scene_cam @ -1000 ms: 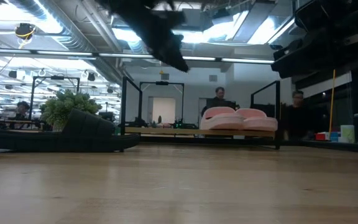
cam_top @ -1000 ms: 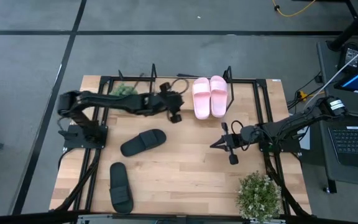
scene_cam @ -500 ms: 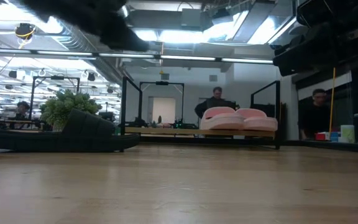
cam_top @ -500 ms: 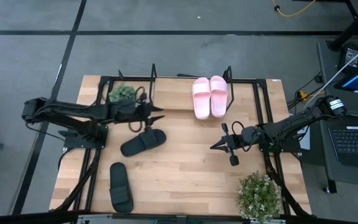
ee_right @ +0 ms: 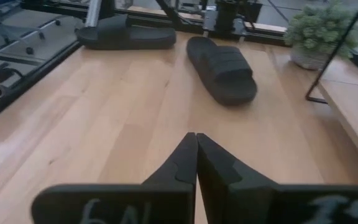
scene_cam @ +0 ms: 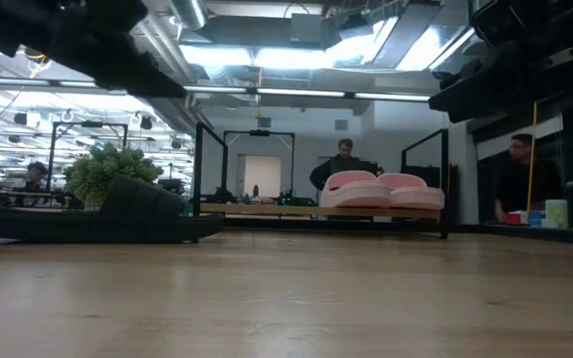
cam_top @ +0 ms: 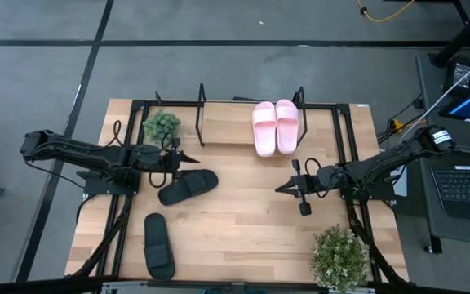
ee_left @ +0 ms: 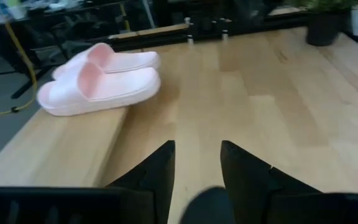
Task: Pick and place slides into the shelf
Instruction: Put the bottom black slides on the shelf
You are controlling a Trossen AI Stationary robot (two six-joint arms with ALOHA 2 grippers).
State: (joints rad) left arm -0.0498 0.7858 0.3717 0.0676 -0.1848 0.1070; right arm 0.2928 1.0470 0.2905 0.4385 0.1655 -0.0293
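Two pale pink slides point(cam_top: 275, 126) lie side by side on the right part of the shelf's wooden board point(cam_top: 227, 131); they also show in the left wrist view point(ee_left: 98, 78) and the low view point(scene_cam: 381, 191). Two black slides rest soles down on the table: one left of centre point(cam_top: 188, 187), one near the front left point(cam_top: 158, 246). My left gripper point(cam_top: 192, 160) stands open just beyond the nearer-centre black slide's far side, holding nothing point(ee_left: 197, 163). My right gripper point(cam_top: 281, 189) hovers shut and empty right of centre point(ee_right: 196, 155), pointing toward the black slides point(ee_right: 222, 68).
A potted plant point(cam_top: 161, 125) stands at the shelf's left end, another point(cam_top: 341, 255) at the front right corner. Thin black wire uprights point(cam_top: 201, 102) rise from the shelf. A black frame point(cam_top: 345, 163) edges the table. People point(scene_cam: 344, 159) move in the room behind.
My left gripper has drawn back from the shelf toward the table's left edge and a little nearer, sinking and levelling out; it stays open and empty and now hangs by the black slide left of centre. The slides have not moved.
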